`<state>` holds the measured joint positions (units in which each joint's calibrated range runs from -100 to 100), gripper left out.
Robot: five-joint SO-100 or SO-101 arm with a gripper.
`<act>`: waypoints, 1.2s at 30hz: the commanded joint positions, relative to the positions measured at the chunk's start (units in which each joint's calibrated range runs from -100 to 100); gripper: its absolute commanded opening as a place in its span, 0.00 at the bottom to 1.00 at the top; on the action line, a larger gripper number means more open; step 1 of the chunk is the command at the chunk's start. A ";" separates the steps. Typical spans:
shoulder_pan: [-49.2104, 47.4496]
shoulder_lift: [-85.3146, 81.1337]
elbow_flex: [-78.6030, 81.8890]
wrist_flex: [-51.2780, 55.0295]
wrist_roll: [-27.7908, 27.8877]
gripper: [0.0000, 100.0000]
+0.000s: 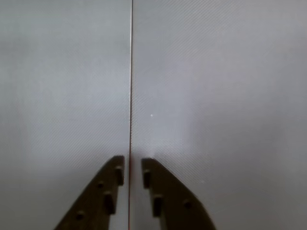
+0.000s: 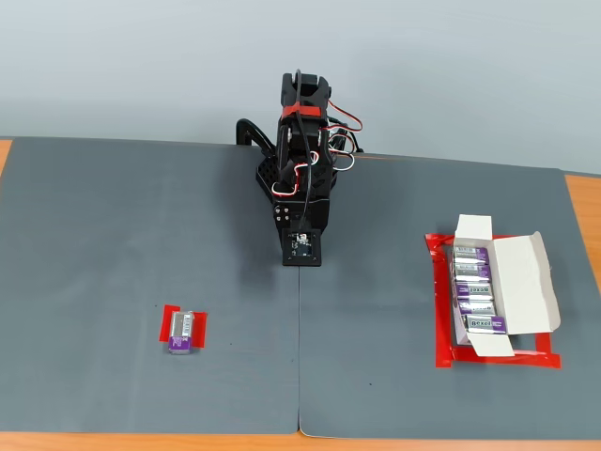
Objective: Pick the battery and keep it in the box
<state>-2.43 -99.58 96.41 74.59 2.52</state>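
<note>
**Arm parked, battery still to be fetched**

Wrist view: the jaws (image 1: pixel 133 165) stand nearly pressed together, only a thin slit between their tips, pinching nothing. Under them lies bare grey mat (image 1: pixel 216 96), and a seam (image 1: pixel 131 72) runs from 12 to 6 o'clock straight through the slit. Neither battery nor box shows here.

Fixed view: the arm (image 2: pixel 302 169) sits folded at the table's (image 2: pixel 582 202) far middle, its jaws pointing down at the mat seam. The battery (image 2: pixel 183 332) lies on a red tape patch (image 2: pixel 169 324) at about 8 o'clock from the arm, well apart from it. To do the pick well, I judge the jaws should spread wide first, then come down over the cell's middle, across its width.

The box (image 2: pixel 526 282) lies open inside a red tape outline (image 2: pixel 441 301) at about 4 o'clock from the arm. It holds a row of purple cells (image 2: pixel 474 287), seemingly five; where a free slot remains I cannot tell.
</note>
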 commanded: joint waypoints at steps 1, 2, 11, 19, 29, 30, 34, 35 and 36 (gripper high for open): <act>0.31 0.25 -3.83 0.24 -0.20 0.04; 0.31 0.25 -3.83 0.24 -0.20 0.04; 0.31 0.25 -3.83 0.24 -0.20 0.04; -0.14 0.25 -3.83 0.24 -0.14 0.04; -0.22 0.76 -4.01 -0.46 -0.14 0.04; -0.22 0.76 -4.01 -0.46 -0.14 0.04; 0.23 1.19 -5.00 -0.54 -0.14 0.04; 0.31 2.03 -5.91 -0.54 -0.14 0.04; 0.31 3.39 -6.90 -0.63 -0.14 0.04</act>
<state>-2.43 -99.15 95.06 74.59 2.52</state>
